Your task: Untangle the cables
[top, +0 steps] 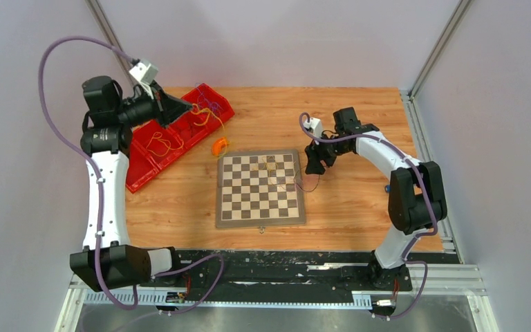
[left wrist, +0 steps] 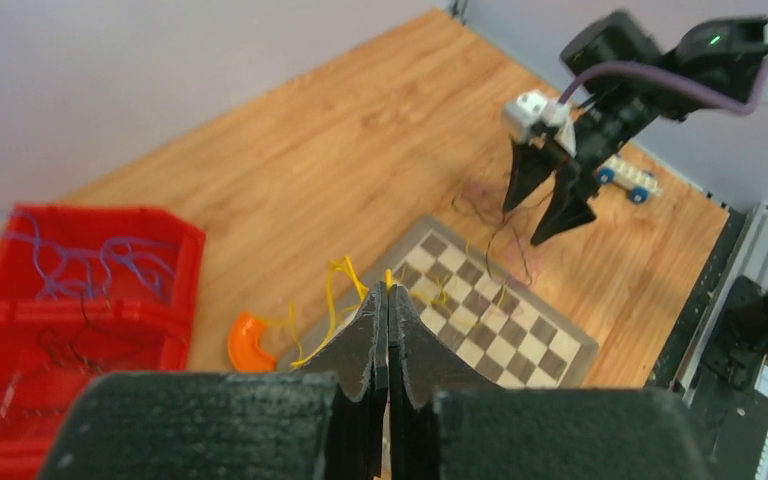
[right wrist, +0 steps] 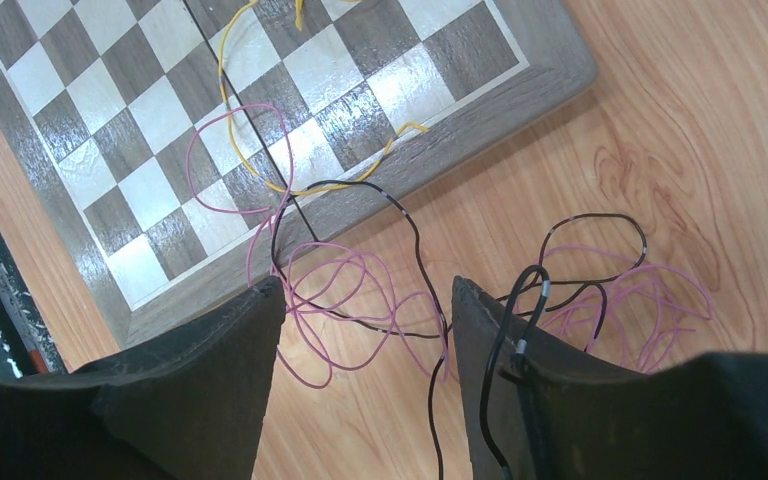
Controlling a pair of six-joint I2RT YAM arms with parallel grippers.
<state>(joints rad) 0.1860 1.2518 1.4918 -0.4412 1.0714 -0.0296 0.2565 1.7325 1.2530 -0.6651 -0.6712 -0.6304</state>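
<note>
Cables (top: 207, 114) are lying in two clumps in the top view: one around the red bin (top: 145, 166) at 10 o'clock from the chessboard (top: 259, 204), the other off the board's 3 o'clock edge. Left gripper (top: 188, 107) is hanging over the bin's far end. A yellow cable (top: 218, 128) is trailing from its tip toward an orange piece (top: 219, 146) on the table (top: 346, 207). Right gripper (top: 313, 168) is pointing down just beside the board's 3 o'clock edge.

From the left wrist, the jaws are pressing together with the yellow cable (left wrist: 330, 300) pinched at their tips, its loops dangling toward the board. A blue cable (left wrist: 90, 265) is sitting in the bin at 9 o'clock. At 1 o'clock the right gripper is standing spread above the wood.

From the right wrist, the fingers (right wrist: 210, 370) are standing wide apart, gripping nothing. A pink cable (right wrist: 320, 285) is looping over the wood between them, out toward 3 o'clock and onto the board. A black cable (right wrist: 415, 250) is weaving through it and crossing the 5 o'clock finger. A yellow strand is lying on the board at 12 o'clock.
</note>
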